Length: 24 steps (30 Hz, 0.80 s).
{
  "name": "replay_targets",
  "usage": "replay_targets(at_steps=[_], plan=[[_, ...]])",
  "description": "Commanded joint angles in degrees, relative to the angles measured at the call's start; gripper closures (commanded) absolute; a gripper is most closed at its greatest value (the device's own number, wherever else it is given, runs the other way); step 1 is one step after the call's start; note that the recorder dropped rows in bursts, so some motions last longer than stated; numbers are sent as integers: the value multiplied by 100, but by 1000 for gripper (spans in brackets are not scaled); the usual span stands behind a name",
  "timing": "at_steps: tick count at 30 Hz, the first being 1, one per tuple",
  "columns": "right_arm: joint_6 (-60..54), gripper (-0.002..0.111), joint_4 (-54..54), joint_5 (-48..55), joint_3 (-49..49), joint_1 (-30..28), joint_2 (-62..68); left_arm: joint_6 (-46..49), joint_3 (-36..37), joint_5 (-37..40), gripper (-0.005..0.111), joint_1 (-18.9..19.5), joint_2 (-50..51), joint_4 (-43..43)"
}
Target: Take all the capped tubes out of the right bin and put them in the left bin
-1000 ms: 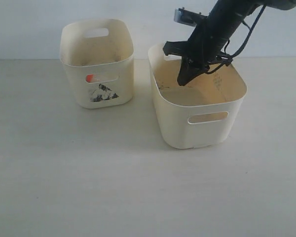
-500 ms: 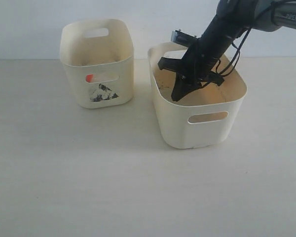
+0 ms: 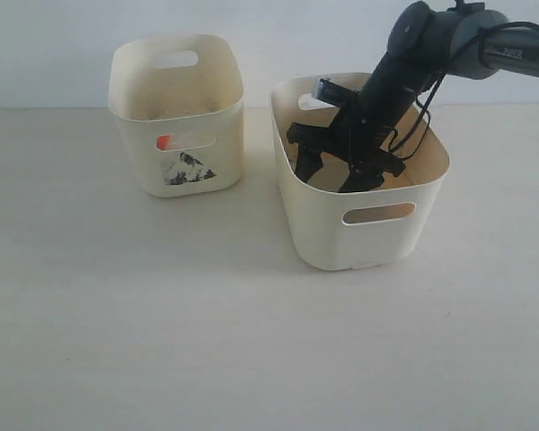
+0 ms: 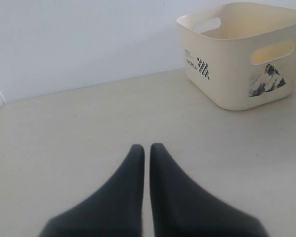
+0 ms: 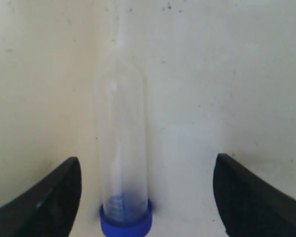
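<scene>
The right fingers (image 5: 49, 197) have descended deeper into the right bin (image 3: 377, 242) and now stand wide apart, with the blue-capped tube (image 5: 122, 148) lying between them on the bin floor. Closing seems next. The left fingers (image 4: 133, 187) are pressed together.

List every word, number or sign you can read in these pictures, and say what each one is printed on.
"WORLD": on the side of the left bin, beside a black checker patch.
Small line above "WORLD" on the same side: too small to read.
White lettering on the right arm: blurred, not readable.
Blue printed marks on the capped tube, near its blue cap: blurred, not readable.
</scene>
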Motion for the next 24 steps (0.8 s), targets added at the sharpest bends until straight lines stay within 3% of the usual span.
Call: replay_targets(at_steps=[1,7,11,16,19,23,24], plan=[[-290,38,85,-41,-18,116,-21,-76,-21,-52,102,-8,3,-21],[-652,38,-415,-44,-18,504,-21,-76,-21,-52,102,-8,3,-21],[-245,38,-1273,-169,-18,752,24,-76,-21,-52,102,-8,3,-21],[153,40,-1472,-179,-18,782,106,-76,-21,-52,102,-8,3,-21],[317,61,-1695,-168,-18,782,106,-76,-21,-52,102,-8,3,-21],[350,109,-1984,-178,-18,782,106,-76,-21,-52,102,-8,3,-21],[367,108,-1984,-178,-18,782,106,-76,-21,-52,102,-8,3,-21]])
